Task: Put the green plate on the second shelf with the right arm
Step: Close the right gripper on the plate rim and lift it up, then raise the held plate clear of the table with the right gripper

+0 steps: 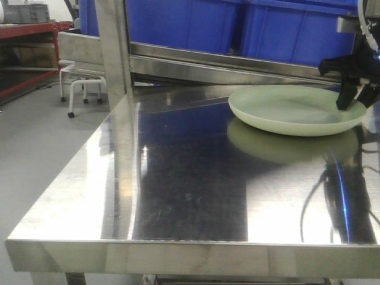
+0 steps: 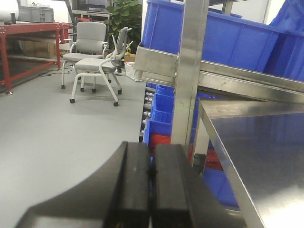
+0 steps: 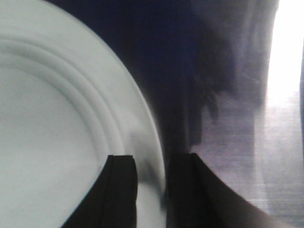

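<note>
**Right tool point(image 3: 151, 164) astride the rim of the green plate point(image 1: 285, 113)**

Closest to us, at the bottom of the left wrist view, the left tool point(image 2: 152, 159) has its two black fingers point(image 2: 135, 180) pressed flat together with nothing between them. It hangs over the grey floor point(image 2: 57, 142), left of the tabletop point(image 1: 178, 190) edge. Beyond it, at upper left, we see two office chairs point(image 2: 97, 61).

In the front view we start from the red rack point(image 1: 29, 29) at upper left. Moving right, we pass a steel upright point(image 1: 114, 53), then the blue bins point(image 1: 196, 24) on the shelf point(image 1: 237, 62) above the mirror-bright steel. Right of centre, toward the back of the tabletop, is the green plate, with its reflection just beneath it. At the far right edge of the frame the right tool reaches down to the plate's right rim.

In the right wrist view one finger point(image 3: 121, 190) sits over the plate's inner face and the other sits outside the rim, with a narrow gap between them. The rim there is blurred, so we cannot tell whether they grip it.
</note>
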